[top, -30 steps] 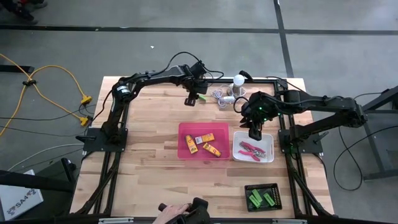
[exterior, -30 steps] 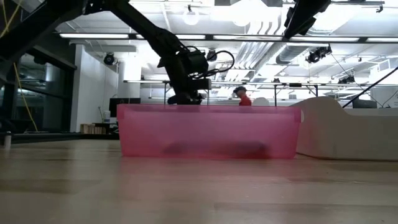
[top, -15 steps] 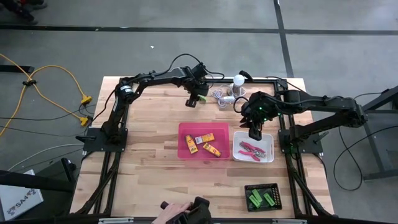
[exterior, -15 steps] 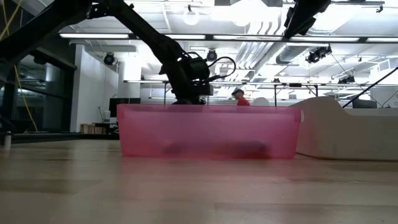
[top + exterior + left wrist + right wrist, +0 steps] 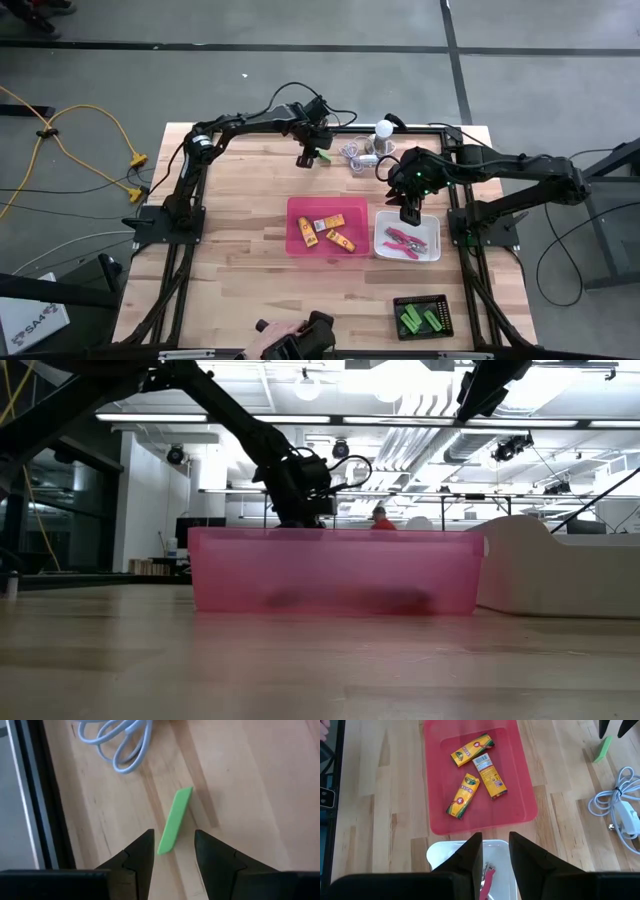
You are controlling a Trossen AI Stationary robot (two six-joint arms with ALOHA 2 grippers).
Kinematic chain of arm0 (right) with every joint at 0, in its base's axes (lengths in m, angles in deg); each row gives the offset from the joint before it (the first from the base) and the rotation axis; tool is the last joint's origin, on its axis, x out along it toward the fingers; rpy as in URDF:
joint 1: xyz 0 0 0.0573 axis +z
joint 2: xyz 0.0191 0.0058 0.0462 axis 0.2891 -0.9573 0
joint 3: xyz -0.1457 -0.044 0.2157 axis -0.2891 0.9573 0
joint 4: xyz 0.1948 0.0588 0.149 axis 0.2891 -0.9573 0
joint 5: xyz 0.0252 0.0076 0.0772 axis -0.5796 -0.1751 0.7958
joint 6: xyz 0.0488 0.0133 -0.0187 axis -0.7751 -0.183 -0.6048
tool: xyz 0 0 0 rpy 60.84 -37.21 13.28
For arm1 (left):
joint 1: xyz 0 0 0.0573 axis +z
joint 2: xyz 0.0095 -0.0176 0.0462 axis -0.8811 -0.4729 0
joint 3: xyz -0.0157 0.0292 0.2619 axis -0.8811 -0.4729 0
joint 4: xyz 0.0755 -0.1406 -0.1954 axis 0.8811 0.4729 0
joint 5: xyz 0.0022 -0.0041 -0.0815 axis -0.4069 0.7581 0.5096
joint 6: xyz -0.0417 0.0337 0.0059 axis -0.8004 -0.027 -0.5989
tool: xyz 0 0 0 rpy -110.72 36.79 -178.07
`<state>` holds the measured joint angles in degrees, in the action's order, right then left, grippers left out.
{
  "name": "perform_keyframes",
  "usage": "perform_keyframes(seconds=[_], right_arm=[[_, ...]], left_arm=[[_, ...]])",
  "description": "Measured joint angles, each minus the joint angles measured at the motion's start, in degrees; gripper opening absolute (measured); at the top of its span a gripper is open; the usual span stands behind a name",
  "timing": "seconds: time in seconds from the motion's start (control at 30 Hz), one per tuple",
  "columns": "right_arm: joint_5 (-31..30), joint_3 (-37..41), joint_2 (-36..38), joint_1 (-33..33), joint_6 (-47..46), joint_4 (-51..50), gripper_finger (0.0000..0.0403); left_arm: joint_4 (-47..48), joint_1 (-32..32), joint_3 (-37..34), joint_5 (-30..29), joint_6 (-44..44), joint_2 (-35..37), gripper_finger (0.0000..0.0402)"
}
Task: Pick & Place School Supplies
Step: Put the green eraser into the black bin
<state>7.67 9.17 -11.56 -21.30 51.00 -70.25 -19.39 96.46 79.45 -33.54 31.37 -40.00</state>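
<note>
**Left gripper spread over a lone green stick at the counter's far edge**

In the high view, the left gripper [image 5: 309,157] sat in the upper middle of the frame, over a short bright-green stick [image 5: 322,155] that lay flat on the wooden counter [image 5: 240,240]. The left wrist view showed that stick [image 5: 175,820] lying on the bare wood ahead of the gripper's two dark fingers [image 5: 140,851], which were spread apart with nothing between them; the stick was not gripped. A coiled grey cord [image 5: 120,742] lay near the stick, apart from it.

The right gripper [image 5: 408,213] hung right of centre in the high view, over the upper edge of the white tray [image 5: 432,232]. In the right wrist view its fingers [image 5: 470,855] stood slightly parted and empty, above that tray's rim [image 5: 436,854]. Pink-handled pliers [image 5: 402,242] lay inside the white tray.

The pink tray [image 5: 296,228], at the centre of the high view and just left of the white one, held three yellow-orange blocks [image 5: 330,232]. The black tray [image 5: 440,303], at the lower right of the frame, held several more green sticks [image 5: 420,319]. A white bulb-like object [image 5: 383,129] stood at the upper edge of the counter, right of the left gripper.

In the low view the pink tray [image 5: 330,570] filled the middle, with the left arm [image 5: 290,470] behind it.
</note>
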Motion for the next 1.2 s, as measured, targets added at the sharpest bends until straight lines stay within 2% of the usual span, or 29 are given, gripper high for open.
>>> perform_keyframes(seconds=[0.17, 0.37, 0.53, 0.93, 1.2], right_arm=[[0.0, 0.0, 0.0, 0.0, -0.01, 0.04, 0.0084], [0.0, 0.0, 0.0, 0.0, -0.15, 0.07, 0.0084], [0.0, 0.0, 0.0, 0.0, -0.15, 0.02, 0.0084], [-0.03, 0.0, 0.0, 0.0, 0.0, 0.02, 0.0084], [0.0, 0.0, 0.0, 0.0, 0.0, 0.02, 0.0084]], left_arm=[[0.0, 0.1, 0.01, 2.98, 0.15, -0.04, 0.0134], [-0.81, 0.08, 0.1, 2.44, 1.26, -2.28, 0.0134], [-2.66, 0.08, 0.05, -0.47, 1.94, -3.56, 0.0134], [-2.99, 0.08, 0.04, -0.47, 1.64, -3.56, 0.0134], [-3.19, 0.08, 0.04, -0.56, 0.52, -3.56, 0.0102]])
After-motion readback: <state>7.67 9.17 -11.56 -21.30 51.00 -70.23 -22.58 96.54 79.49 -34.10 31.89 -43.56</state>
